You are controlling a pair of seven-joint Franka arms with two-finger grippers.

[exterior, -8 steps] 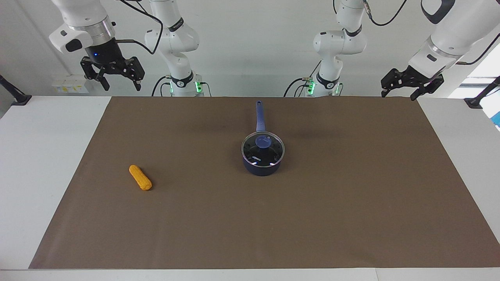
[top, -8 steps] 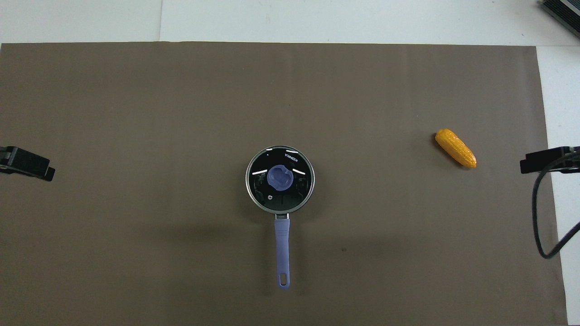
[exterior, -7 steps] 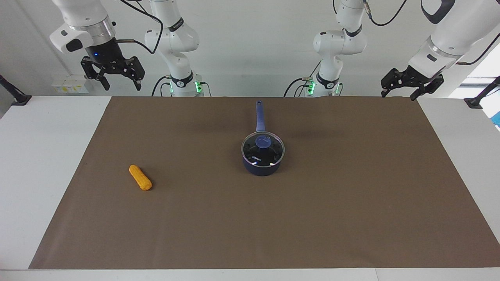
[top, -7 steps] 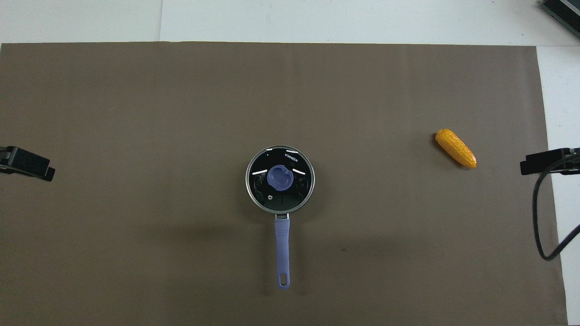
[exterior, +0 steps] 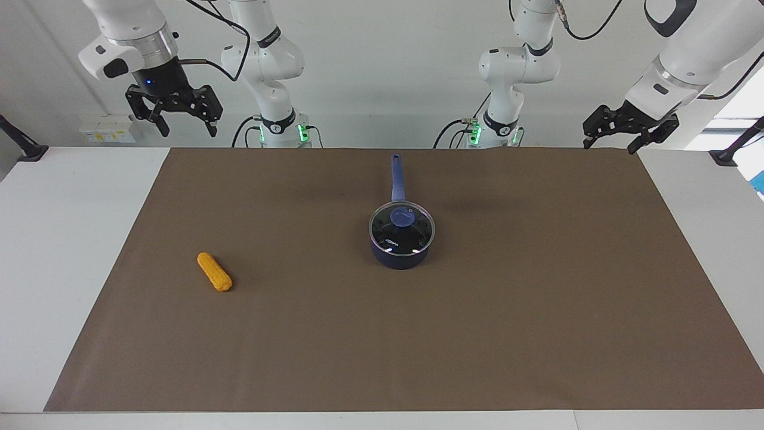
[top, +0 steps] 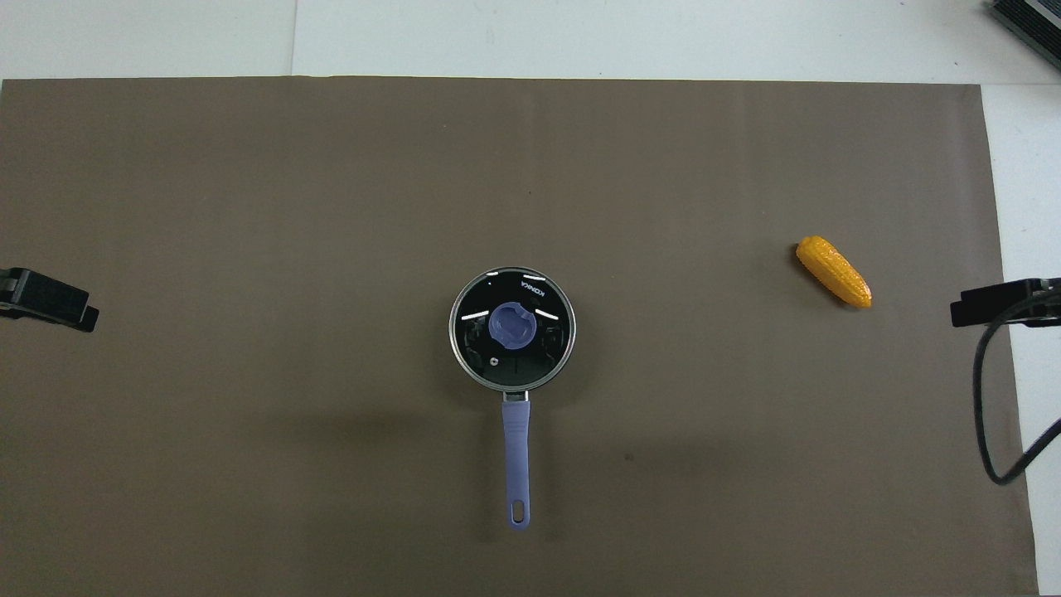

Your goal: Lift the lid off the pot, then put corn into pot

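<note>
The navy pot (exterior: 401, 254) stands mid-table on the brown mat, its long blue handle (top: 515, 460) pointing toward the robots. The glass lid (exterior: 401, 230) with its blue knob (top: 513, 325) sits on the pot. The yellow corn (exterior: 214, 272) lies on the mat toward the right arm's end, a little farther from the robots than the pot; it also shows in the overhead view (top: 834, 271). My right gripper (exterior: 186, 131) is open and empty, raised over the table's edge at its own end. My left gripper (exterior: 609, 146) is open and empty, raised at its own end.
The brown mat (exterior: 537, 310) covers most of the white table (exterior: 59, 239). A black cable (top: 990, 414) hangs by the right gripper. Only the grippers' tips show in the overhead view, the left one (top: 50, 298) and the right one (top: 995, 303).
The right gripper has shifted very slightly, toward the robots. The pot, the lid, the corn and the left gripper have not moved.
</note>
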